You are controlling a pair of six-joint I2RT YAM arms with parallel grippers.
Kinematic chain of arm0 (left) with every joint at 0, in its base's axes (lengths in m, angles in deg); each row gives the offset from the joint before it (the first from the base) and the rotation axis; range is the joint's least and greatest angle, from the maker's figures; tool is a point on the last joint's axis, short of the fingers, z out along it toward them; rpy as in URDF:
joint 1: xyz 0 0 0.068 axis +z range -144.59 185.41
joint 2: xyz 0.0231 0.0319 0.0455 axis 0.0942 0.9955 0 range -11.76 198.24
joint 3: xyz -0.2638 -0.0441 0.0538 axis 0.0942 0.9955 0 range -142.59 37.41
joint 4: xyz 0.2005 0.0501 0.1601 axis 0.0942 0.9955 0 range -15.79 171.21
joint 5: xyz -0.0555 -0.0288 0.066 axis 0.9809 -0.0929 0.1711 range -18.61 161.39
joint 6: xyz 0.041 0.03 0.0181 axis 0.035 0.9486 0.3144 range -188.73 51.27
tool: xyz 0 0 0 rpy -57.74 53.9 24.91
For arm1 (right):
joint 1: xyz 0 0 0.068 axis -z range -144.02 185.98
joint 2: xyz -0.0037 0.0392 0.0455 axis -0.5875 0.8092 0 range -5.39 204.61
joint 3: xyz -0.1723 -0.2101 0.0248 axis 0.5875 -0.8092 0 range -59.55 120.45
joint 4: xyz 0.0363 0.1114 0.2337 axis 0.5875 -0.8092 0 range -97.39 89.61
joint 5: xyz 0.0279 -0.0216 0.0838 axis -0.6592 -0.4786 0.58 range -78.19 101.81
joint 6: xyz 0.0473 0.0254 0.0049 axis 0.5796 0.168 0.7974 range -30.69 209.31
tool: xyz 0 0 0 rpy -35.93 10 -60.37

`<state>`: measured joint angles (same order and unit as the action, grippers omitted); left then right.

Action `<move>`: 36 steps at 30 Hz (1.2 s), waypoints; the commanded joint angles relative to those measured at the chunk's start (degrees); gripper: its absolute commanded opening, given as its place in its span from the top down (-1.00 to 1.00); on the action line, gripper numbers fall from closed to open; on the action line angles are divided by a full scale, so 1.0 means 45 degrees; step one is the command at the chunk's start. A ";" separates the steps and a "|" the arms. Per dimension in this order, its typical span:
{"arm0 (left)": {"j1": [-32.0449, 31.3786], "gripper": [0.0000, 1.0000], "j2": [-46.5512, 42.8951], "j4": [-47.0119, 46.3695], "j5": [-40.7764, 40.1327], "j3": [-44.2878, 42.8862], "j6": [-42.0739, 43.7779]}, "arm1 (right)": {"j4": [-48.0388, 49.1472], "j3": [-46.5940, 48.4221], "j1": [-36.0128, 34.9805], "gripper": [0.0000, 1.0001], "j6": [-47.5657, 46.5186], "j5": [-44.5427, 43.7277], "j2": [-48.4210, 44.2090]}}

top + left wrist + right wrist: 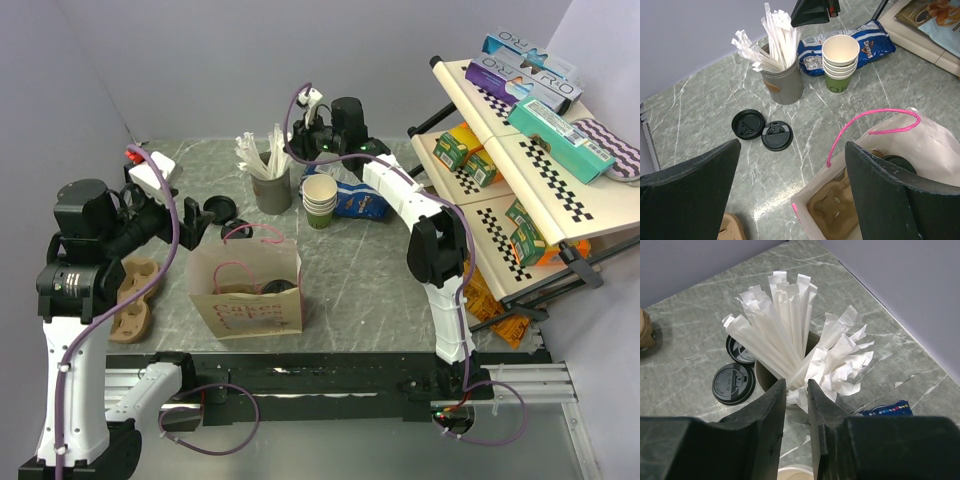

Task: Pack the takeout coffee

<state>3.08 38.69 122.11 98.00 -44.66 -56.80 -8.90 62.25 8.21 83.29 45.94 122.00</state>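
The coffee is judged to be packed already. Only a dark round lid is seen inside the bag, beside the carrier. Its sides are hidden by the bag wall, so whether it is seated in the carrier cannot be told.

The step in hand is taken to be the adding of a straw. The right gripper is poised at the straws in their holder, with its jaws drawn to a narrow slit. Whether a straw is pinched cannot be told, since the fingers cover that spot. Next, one wrapped straw would have to be singled out, lifted clear of its neighbours and carried to the bag mouth.

The left gripper is spread wide with nothing in it, over the bench just beside the bag.
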 commanded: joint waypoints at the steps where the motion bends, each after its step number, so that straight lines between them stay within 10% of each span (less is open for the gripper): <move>1: 0.0088 -0.82 -0.0177 -0.0234 -0.0093 -0.0006 -0.0052 | 0.0095 -0.0015 -0.0079 0.41 -0.0107 0.0228 -0.0204; 15: 0.0088 -0.83 -0.0217 -0.0215 0.0004 0.0013 -0.0052 | -0.0139 0.0024 -0.0235 0.43 -0.0439 -0.0085 -0.0087; 19: 0.0107 -0.83 -0.0217 -0.0292 0.0004 0.0111 -0.0091 | -0.0295 0.0005 -0.0236 1.00 -0.0595 -0.0201 -0.0126; 36: 0.0107 -0.82 -0.0724 -0.2087 -0.0014 0.1185 -0.0540 | -0.0315 -0.0055 -0.0236 1.00 0.0615 0.0892 -0.4030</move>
<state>3.26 36.36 118.52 98.37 -40.18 -57.55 -11.92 60.21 7.49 83.36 47.55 113.98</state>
